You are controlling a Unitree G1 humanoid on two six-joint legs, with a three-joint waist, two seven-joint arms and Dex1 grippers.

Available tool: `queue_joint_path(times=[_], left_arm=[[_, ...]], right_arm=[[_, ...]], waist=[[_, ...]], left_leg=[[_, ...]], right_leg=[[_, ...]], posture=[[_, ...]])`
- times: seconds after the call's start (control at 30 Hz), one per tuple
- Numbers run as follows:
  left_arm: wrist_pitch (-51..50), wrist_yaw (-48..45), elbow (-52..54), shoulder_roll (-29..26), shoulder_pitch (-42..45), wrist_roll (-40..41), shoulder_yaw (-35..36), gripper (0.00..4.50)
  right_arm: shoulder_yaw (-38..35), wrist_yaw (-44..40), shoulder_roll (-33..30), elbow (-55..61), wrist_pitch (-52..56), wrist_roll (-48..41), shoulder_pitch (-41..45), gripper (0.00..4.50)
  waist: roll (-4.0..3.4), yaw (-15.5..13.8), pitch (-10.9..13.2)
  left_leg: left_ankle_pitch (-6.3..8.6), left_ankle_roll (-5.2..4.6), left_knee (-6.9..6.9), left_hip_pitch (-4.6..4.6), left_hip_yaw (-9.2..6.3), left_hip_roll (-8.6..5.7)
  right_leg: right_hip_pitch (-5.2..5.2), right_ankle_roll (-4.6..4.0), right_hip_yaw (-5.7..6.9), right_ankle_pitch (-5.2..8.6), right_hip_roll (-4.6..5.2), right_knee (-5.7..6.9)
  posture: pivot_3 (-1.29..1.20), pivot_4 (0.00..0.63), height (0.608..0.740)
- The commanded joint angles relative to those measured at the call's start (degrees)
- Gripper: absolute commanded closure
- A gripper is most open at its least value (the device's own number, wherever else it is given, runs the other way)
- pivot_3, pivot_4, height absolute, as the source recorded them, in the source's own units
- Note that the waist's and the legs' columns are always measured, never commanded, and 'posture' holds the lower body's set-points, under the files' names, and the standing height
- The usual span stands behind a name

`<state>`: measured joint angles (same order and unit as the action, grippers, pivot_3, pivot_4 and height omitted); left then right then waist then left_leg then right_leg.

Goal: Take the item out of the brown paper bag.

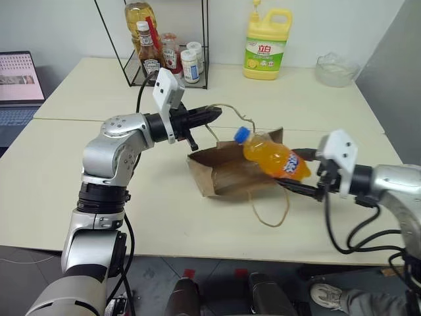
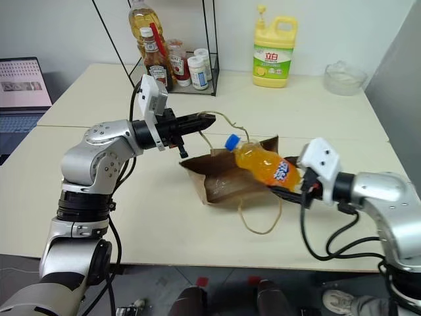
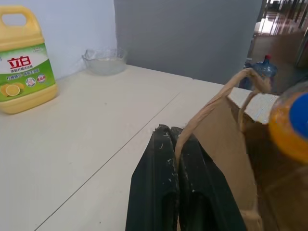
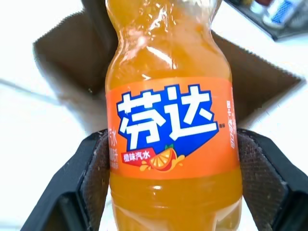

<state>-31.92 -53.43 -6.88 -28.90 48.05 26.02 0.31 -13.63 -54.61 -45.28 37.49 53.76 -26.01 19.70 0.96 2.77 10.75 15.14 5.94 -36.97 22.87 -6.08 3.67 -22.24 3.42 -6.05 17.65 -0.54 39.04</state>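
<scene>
From the head cameras, the right gripper [image 1: 304, 172] is clamped on the lower half of the small clear plastic bottle of orange drink with a blue screw cap [image 1: 273, 157]. The bottle hangs tilted in the air, cap pointing away from this gripper toward the left arm, directly above the creased brown kraft paper bag [image 1: 227, 172], which lies on its side on the cream table [image 1: 59, 164]. The bottle looks clear of the bag's mouth, so the extraction seems nearly done. The left gripper [image 1: 212, 114] sits just beyond the bottle's cap, fingers pressed together on one tan twisted-cord handle [image 1: 229, 107]. The other handle loop [image 1: 271, 209] lies slack on the table below the right gripper.

In the left wrist view, the two black fingers [image 3: 166, 178] are shut tight with the cord pinched between them; the bag's wall rises just beside them, and the bottle's cap is close alongside. A big yellow detergent jug [image 3: 25, 57] stands well beyond.

In the right wrist view, the padded fingers [image 4: 98, 166] press both sides of the bottle's orange label, the bag's open mouth behind it.

To finish well, the right arm should probably carry the bottle away from the bag without loosening, while the left keeps the handle taut so the bag does not follow.
</scene>
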Motion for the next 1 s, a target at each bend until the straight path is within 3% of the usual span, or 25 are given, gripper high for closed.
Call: queue_joint_path(times=[0.03, 0.17, 0.27, 0.47, 0.57, 0.77, 0.87, 1.0], left_arm=[[1.64, -0.19, -0.11, 0.04, 1.90, -0.31, 0.61, 4.50], [1.95, -0.34, -1.22, 0.37, 2.83, -0.64, 0.42, 4.50], [2.17, -0.37, -1.55, 0.53, 3.10, -0.81, 0.23, 4.50], [2.93, -0.38, -2.32, 1.08, 3.65, -1.48, -0.22, 4.50], [3.10, -0.25, -2.16, 1.40, 3.75, -1.75, -0.21, 4.50], [2.75, 0.29, -0.91, 1.24, 2.90, -1.66, 0.30, 4.50], [2.43, 0.82, -0.02, 1.00, 2.04, -1.44, 0.72, 4.50], [2.24, 1.53, 1.03, 0.83, 1.08, -1.39, 1.15, 4.50]], right_arm=[[-5.76, 1.65, -2.49, 1.83, 4.09, -4.77, 0.76, 1.16], [-10.06, 5.55, -3.44, -2.17, 6.45, -6.09, 2.03, 1.16], [-9.89, 9.36, -6.30, -7.59, 4.59, -0.86, -0.41, 1.16], [1.45, 17.38, -8.24, -20.53, -0.49, 10.55, -3.13, 1.16], [8.42, 16.81, -9.68, -26.51, -6.83, 15.76, -1.78, 1.16], [14.88, 15.27, -12.45, -34.29, -16.57, 22.32, 1.23, 1.16], [15.49, 13.84, -12.96, -35.90, -18.54, 23.31, 2.12, 0.21], [12.86, 11.58, -12.61, -32.29, -18.02, 20.89, 2.08, 0.06]], waist=[[0.00, 0.13, 0.00], [0.00, 0.01, 0.00], [-0.01, -0.08, 0.00], [-0.04, -0.09, 0.03], [-0.22, 0.08, 0.13], [-0.39, 0.44, 0.19], [-0.39, 0.43, 0.19], [-0.39, 0.42, 0.19]], left_leg=[[0.00, -0.02, 0.00, -0.01, 0.00, 0.00], [-0.02, -0.04, -0.01, 0.02, 0.00, -0.01], [-0.03, -0.03, -0.02, 0.03, 0.01, -0.02], [-0.05, 0.00, 0.00, 0.03, 0.04, -0.02], [-0.06, 0.03, 0.00, 0.03, 0.04, -0.01], [-0.10, 0.07, -0.01, 0.02, 0.06, -0.02], [-0.13, 0.13, -0.01, 0.03, 0.06, -0.02], [-0.14, 0.15, -0.01, 0.02, 0.03, -0.01]], right_leg=[[0.00, 0.00, 0.00, 0.00, -0.01, 0.00], [0.01, 0.00, 0.00, 0.00, 0.00, 0.01], [0.01, 0.00, 0.00, 0.00, 0.02, 0.00], [-0.01, 0.00, 0.02, 0.00, 0.03, -0.02], [-0.02, 0.00, 0.01, 0.00, 0.03, -0.01], [-0.02, 0.01, -0.01, 0.00, 0.03, 0.00], [-0.02, 0.01, -0.01, 0.01, 0.04, -0.01], [0.00, 0.01, 0.03, 0.00, 0.04, 0.00]], posture=[[0.00, 0.150, 0.740], [0.00, 0.150, 0.740], [0.00, 0.150, 0.740], [0.00, 0.150, 0.740], [0.00, 0.150, 0.740], [0.00, 0.150, 0.740], [0.00, 0.150, 0.740], [0.00, 0.150, 0.740]])
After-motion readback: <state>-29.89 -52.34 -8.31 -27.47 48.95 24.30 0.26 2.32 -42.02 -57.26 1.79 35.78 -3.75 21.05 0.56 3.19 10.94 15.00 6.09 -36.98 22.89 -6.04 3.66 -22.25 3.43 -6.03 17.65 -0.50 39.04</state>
